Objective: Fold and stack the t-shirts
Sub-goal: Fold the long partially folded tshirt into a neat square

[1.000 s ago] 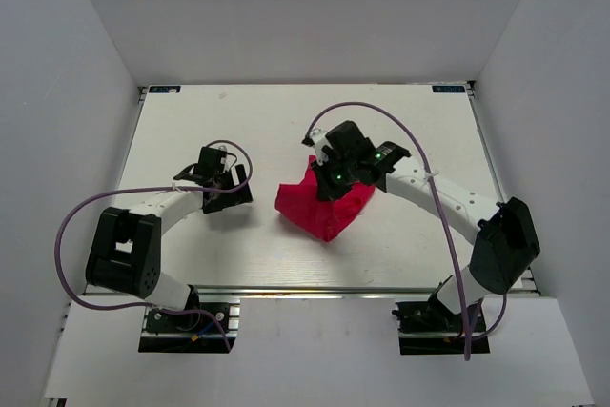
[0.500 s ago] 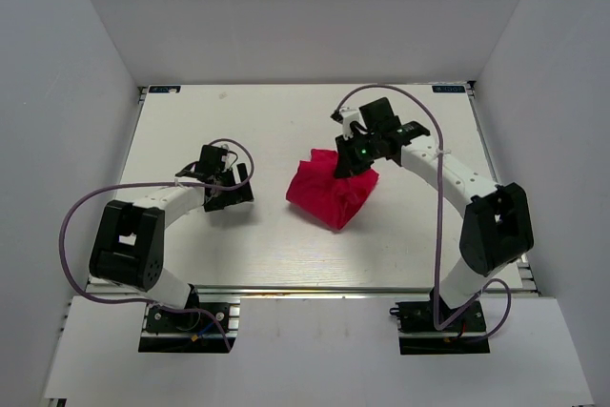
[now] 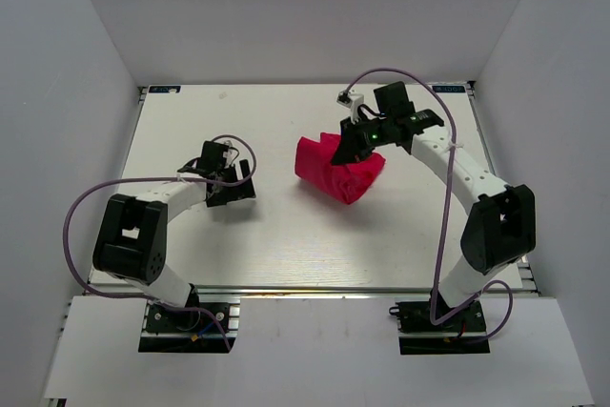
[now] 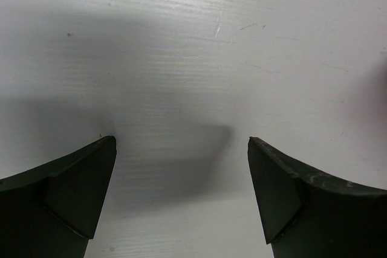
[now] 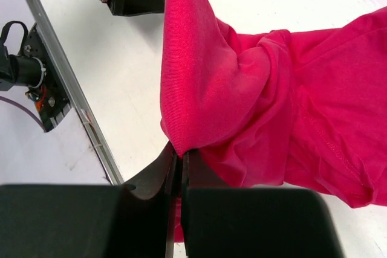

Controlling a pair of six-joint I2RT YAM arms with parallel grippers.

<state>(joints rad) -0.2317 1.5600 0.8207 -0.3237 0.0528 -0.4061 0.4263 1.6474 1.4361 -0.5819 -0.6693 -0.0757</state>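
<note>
T-shirt (image 3: 331, 174), crumpled crimson-pink knit cloth, pinched in right gripper (image 5: 179, 156).

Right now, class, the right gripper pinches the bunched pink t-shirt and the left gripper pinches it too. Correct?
No. The right gripper does pinch the t-shirt, but the left gripper is open over the bare table, as the left wrist view shows.
</note>
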